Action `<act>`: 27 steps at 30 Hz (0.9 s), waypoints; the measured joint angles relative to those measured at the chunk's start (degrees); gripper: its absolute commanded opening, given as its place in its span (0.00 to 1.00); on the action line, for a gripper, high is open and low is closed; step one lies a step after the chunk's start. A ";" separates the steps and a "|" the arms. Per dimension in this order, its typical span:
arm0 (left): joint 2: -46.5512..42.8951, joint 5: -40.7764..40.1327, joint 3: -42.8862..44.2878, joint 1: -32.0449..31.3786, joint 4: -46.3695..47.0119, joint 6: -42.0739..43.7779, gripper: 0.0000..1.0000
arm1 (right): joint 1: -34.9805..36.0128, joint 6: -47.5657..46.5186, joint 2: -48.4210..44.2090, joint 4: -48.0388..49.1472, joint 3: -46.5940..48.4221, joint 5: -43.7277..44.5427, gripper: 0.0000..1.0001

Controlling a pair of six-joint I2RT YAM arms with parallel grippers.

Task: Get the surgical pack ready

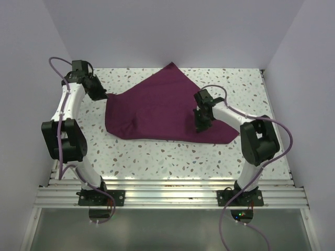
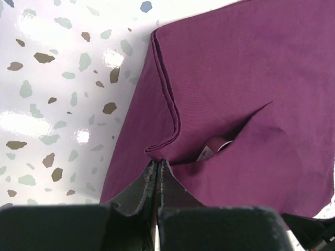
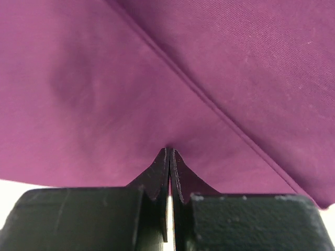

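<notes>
Left gripper (image 2: 158,166) jaws together, pinching the cloth (image 1: 157,107) at its corner, frame left; right gripper (image 3: 169,154) likewise shut but empty, over the cloth; cloth lies frame centre, part folded; likely light, limp, soft; grasp corners or hems.

Open tabletop (image 1: 172,157) near drape (image 1: 152,107) (walls (image 1: 26,63) close)

Matt maroon woven cloth of the surgical pack (image 1: 157,112) — glossy speckled table (image 1: 141,157) — ribbed metal rail (image 1: 167,196)
</notes>
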 measured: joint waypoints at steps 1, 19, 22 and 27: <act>0.02 0.02 0.15 -0.04 -0.33 -0.26 0.00 | -0.11 -0.24 0.70 0.79 -0.98 0.00 0.00; -1.88 4.26 4.70 -17.97 -0.13 -14.40 0.00 | -1.20 0.17 8.13 2.36 2.56 -2.21 0.00; -0.66 4.46 7.28 -22.88 2.19 -18.45 0.00 | -1.38 0.33 8.31 2.40 2.75 -2.86 0.00; 7.67 5.62 12.55 -32.61 6.60 -23.43 0.00 | -1.51 0.94 8.41 2.54 2.73 -3.30 0.00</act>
